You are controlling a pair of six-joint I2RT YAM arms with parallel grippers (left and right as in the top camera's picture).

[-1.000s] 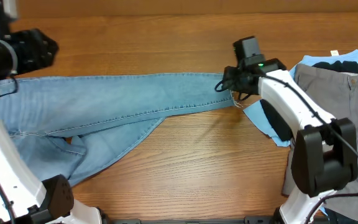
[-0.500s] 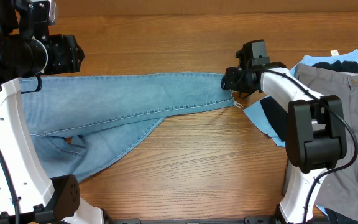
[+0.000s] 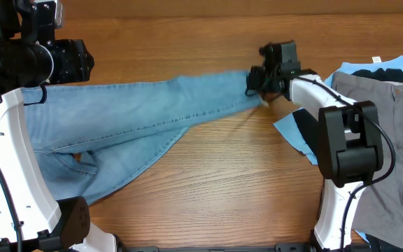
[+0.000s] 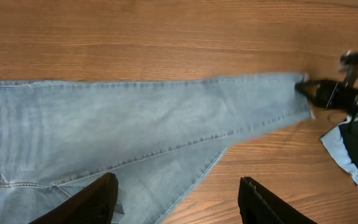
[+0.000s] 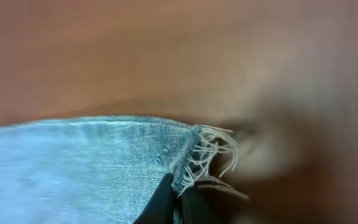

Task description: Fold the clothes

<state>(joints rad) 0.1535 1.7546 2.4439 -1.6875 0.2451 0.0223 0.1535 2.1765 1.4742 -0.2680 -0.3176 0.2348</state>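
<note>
A pair of light blue jeans (image 3: 138,112) lies spread across the left and middle of the wooden table, one leg stretching to the right. My right gripper (image 3: 256,82) is shut on the frayed hem at the end of that leg. In the right wrist view the jaws (image 5: 178,186) pinch the hem's fringe, and the denim (image 5: 92,162) runs off to the left. My left gripper (image 4: 178,199) hangs open high above the jeans (image 4: 135,124), with its dark fingers (image 4: 98,199) wide apart and nothing between them. In the overhead view it sits at the far left (image 3: 75,61).
A pile of other clothes lies at the right edge: grey trousers (image 3: 390,119), a light blue cloth (image 3: 292,136) and a black piece (image 3: 305,126) under the right arm. Bare wood shows along the far edge and in front of the jeans.
My right gripper has shut on the hem and drawn the leg's end toward the far edge, so the leg now slants. The left arm shifted right, then held still.
</note>
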